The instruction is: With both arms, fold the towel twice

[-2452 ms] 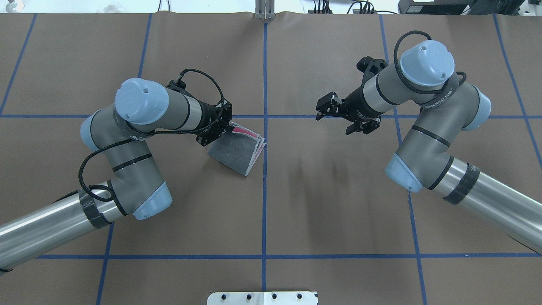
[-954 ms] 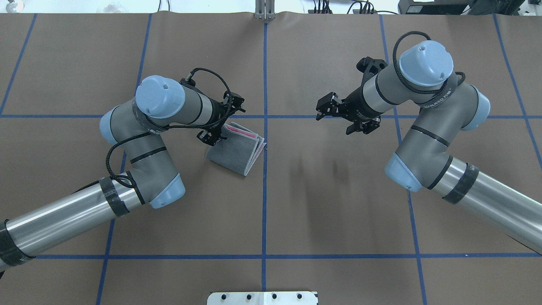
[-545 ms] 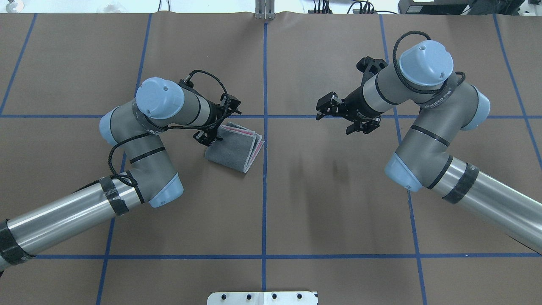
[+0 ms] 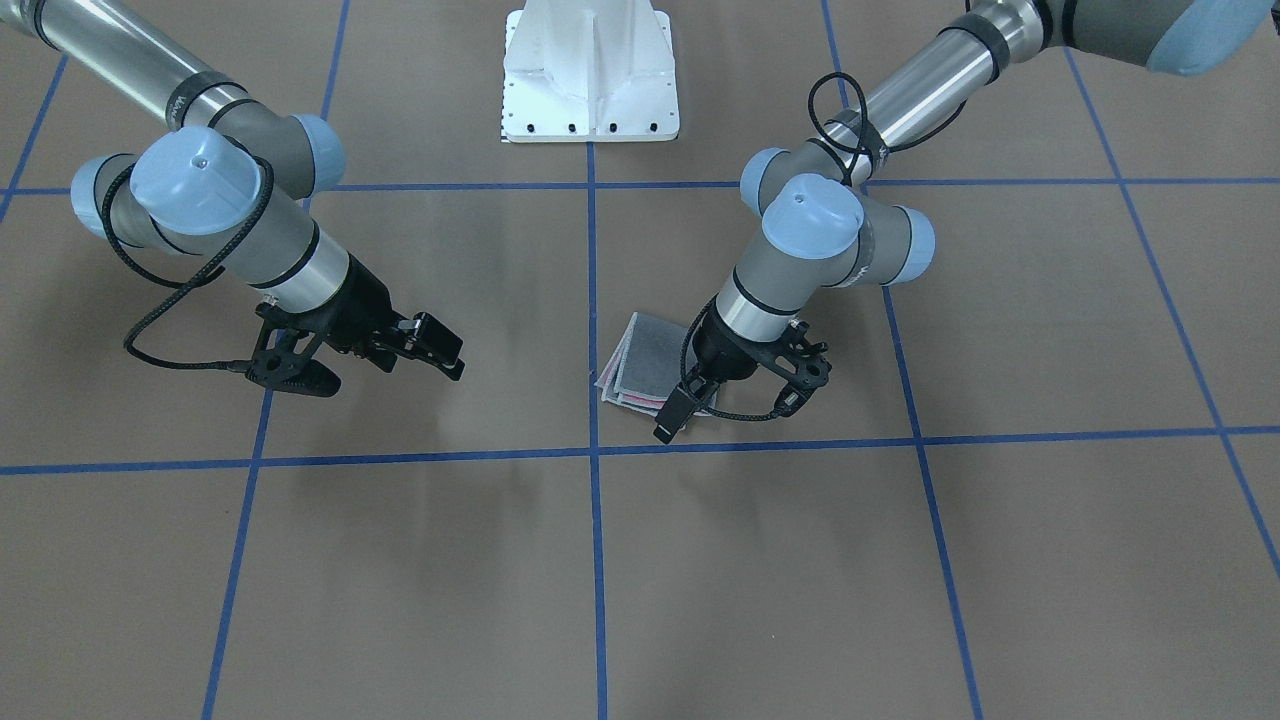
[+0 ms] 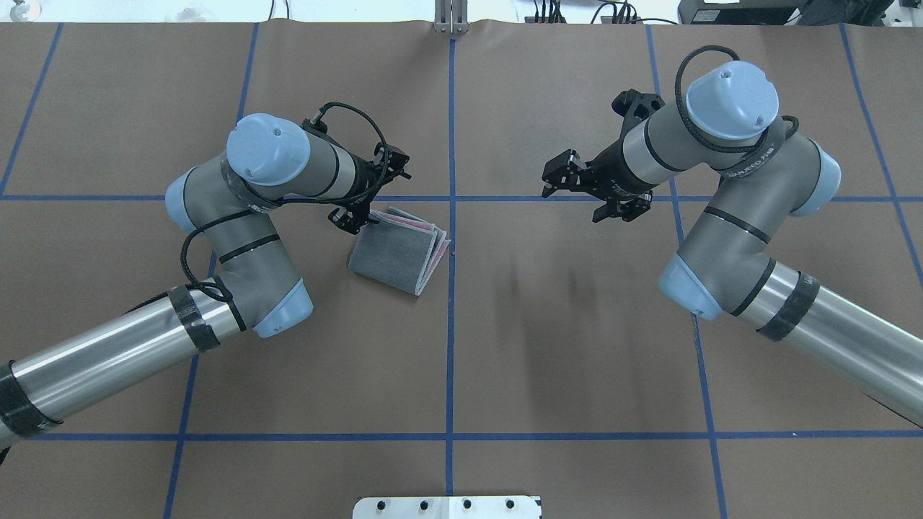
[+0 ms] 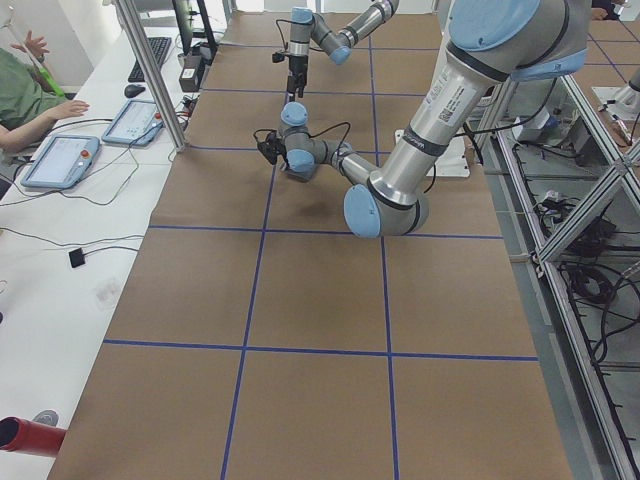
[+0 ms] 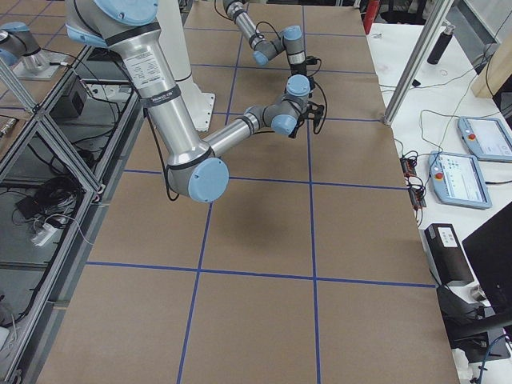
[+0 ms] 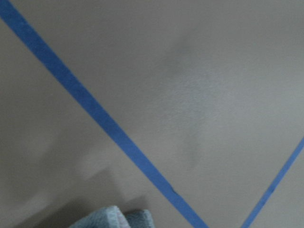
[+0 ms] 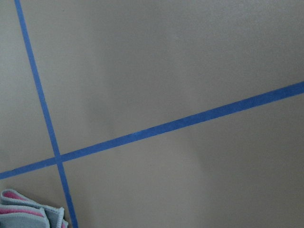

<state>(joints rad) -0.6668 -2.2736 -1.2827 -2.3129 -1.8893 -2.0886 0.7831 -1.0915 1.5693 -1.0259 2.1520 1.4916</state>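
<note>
The towel (image 5: 398, 249) lies folded into a small square on the table, dark grey face up. Pink layers and light edging show along its far and right edges. It also shows in the front view (image 4: 648, 362). My left gripper (image 5: 355, 214) hovers just over the towel's far left corner, open and holding nothing; in the front view (image 4: 672, 412) it hangs above the towel's edge. A towel corner (image 8: 114, 219) sits at the bottom of the left wrist view. My right gripper (image 5: 557, 175) is open and empty, held in the air well to the right of the towel (image 9: 28, 214).
Brown paper with blue tape grid lines (image 5: 451, 324) covers the table. The white pedestal base (image 4: 590, 75) stands at the robot's side. Operators' tablets (image 6: 60, 160) lie on a side bench beyond the far edge.
The left gripper has let go of the towel's far left corner and drawn back a little. The towel has settled flat. The right arm has shifted slightly.
</note>
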